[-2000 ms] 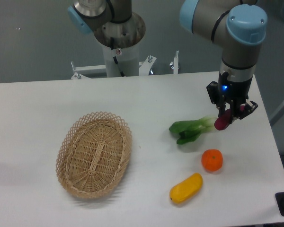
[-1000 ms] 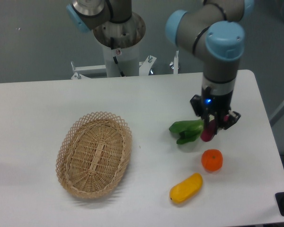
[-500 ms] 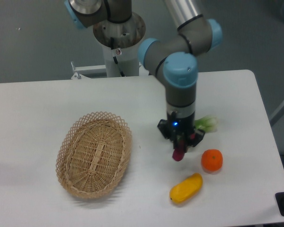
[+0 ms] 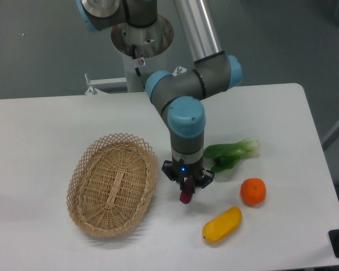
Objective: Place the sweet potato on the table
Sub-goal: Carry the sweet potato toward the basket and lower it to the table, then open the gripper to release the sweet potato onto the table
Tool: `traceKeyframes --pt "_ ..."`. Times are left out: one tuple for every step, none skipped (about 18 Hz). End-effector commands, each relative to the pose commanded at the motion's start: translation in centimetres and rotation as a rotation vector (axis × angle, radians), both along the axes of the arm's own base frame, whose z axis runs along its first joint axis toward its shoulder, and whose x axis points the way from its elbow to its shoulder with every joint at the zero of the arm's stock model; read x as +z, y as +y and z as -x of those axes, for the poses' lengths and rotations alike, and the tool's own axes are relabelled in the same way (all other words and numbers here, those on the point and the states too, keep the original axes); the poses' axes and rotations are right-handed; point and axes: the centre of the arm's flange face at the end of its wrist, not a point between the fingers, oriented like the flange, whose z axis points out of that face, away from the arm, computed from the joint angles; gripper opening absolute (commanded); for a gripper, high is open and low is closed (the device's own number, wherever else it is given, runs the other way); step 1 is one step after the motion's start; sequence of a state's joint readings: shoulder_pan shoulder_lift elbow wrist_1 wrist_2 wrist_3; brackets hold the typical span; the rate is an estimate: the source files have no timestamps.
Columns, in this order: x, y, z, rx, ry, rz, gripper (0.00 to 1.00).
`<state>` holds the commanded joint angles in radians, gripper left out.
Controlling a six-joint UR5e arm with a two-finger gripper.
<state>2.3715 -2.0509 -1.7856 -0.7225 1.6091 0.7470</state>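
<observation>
**Fixed camera: sweet potato held between basket and fruit**

Fixed camera looks down on the white worktop [image 4: 45,124], where the arm reaches forward from its base at the back and points its pincer [image 4: 186,189] straight down. The pincer is closed on the sweet potato [image 4: 186,196], a small dark magenta tuber that hangs roughly upright, its lower end showing beneath the fingertips. Whether that lower end touches the worktop cannot be told from this view; a small shadow lies just beside it.

To the left of the pincer lies the oval wicker basket [image 4: 112,184], its right rim near the tuber but apart from it. To the right, behind the wrist, a leafy green vegetable [image 4: 231,155] with a pale stalk lies flat on the worktop, partly hidden by the arm. An orange [image 4: 253,191] sits in front of the greens, well to the right of the sweet potato. A yellow oblong fruit [image 4: 222,224] lies nearest the front edge, tilted, just below and left of the orange.
</observation>
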Motion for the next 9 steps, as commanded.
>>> traceKeyframes --pt "-0.1 0.1 -0.1 -0.001 0.001 0.001 0.16" --pt "0.0 0.1 -0.1 -0.008 0.0 0.001 0.16" --pt "-0.1 0.0 -0.1 -0.016 0.001 0.004 0.17" --pt "-0.2 0.1 -0.1 -0.018 0.0 0.006 0.19" --pt "-0.3 0.1 -0.1 -0.018 -0.001 0.007 0.19" --pt "-0.1 0.1 0.0 -0.02 0.002 0.004 0.23" --pt "0.1 0.2 0.1 -0.02 0.006 0.001 0.31" --pt "0.3 0.3 0.3 -0.019 0.012 -0.001 0.53" --pt "0.8 0.5 0.5 -0.018 0.022 -0.005 0.83"
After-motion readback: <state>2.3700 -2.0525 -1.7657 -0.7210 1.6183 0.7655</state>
